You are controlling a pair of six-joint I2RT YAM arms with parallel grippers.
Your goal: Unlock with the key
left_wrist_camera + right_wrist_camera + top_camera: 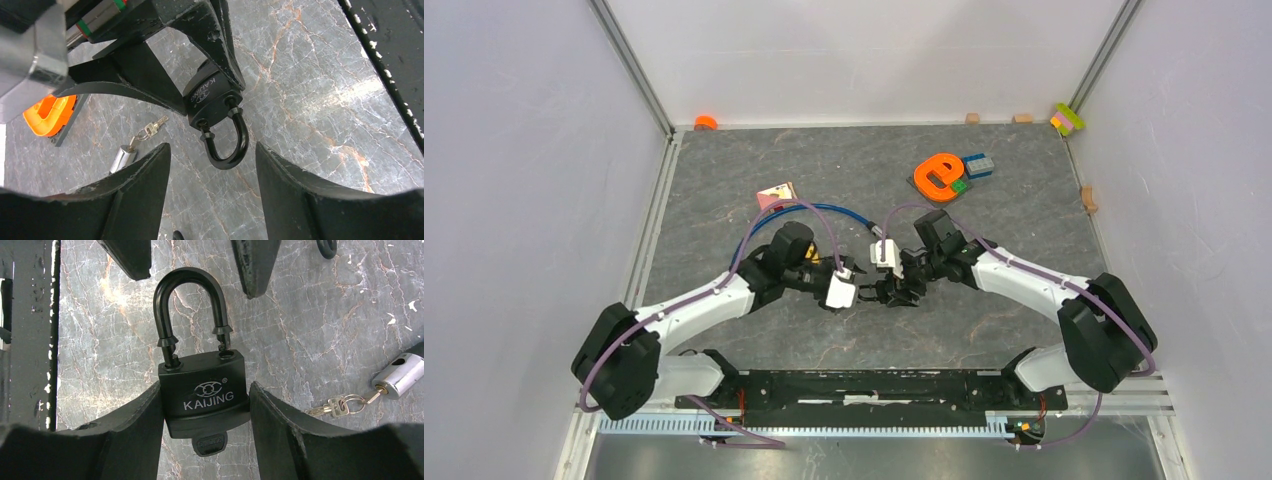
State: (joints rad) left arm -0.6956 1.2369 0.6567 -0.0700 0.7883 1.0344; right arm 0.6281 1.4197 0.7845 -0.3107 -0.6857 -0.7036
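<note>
A black padlock (204,390) marked KAIJING is clamped by its body between the fingers of my right gripper (206,385), low over the table. The key (210,442) sticks out of the lock's underside, with only its black head showing. The shackle (187,277) has one leg in the body, and the other leg's end stands just above its hole. My left gripper (212,150) faces the lock (210,97) from the other side, open, its fingertips either side of the shackle's bow (235,150) without touching it. From above, both grippers (864,292) (896,290) meet at mid-table.
A silver lock cylinder (400,376) with small keys on a ring (336,405) lies on the table beside the grippers. An orange letter e (939,175) and a blue brick (980,165) sit at the back right. A pink card (776,195) lies at the back left.
</note>
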